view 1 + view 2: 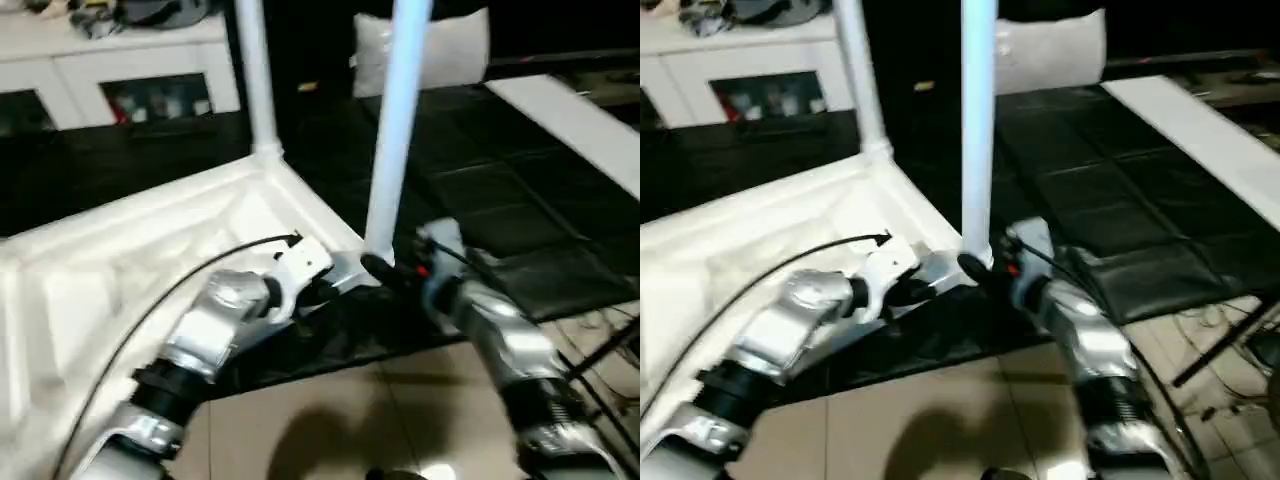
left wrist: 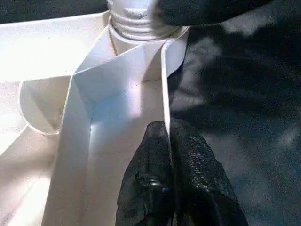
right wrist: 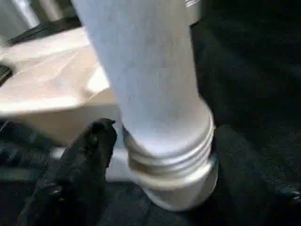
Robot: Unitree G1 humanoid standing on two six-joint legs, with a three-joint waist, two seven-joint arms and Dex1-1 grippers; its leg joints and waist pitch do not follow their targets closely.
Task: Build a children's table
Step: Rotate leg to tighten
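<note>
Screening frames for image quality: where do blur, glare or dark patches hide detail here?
Head views: motion blur softens the forearms and the near leg; the black mat goes nearly featureless. Left wrist view: glare whitens the tabletop ribs; the left end effector reads sharp. Right wrist view: the leg base is soft and blurred, and the dark surroundings lose detail.

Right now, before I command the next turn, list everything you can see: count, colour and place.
Tabletop: one, white, upside down on the dark mat, ribbed underside up.
Legs: two, white, standing upright in corner sockets; far leg at the back corner, near leg at the corner by the grippers.
Mat: one, black, quilted, under the tabletop.
Cabinet: one, white with glass doors, at the back left.
Pillow: one, white, at the back.
Floor tiles: beige, in front of the mat.
Left gripper: black fingers pinching the tabletop's side wall.
Right gripper: black, at the near leg's base.
</note>
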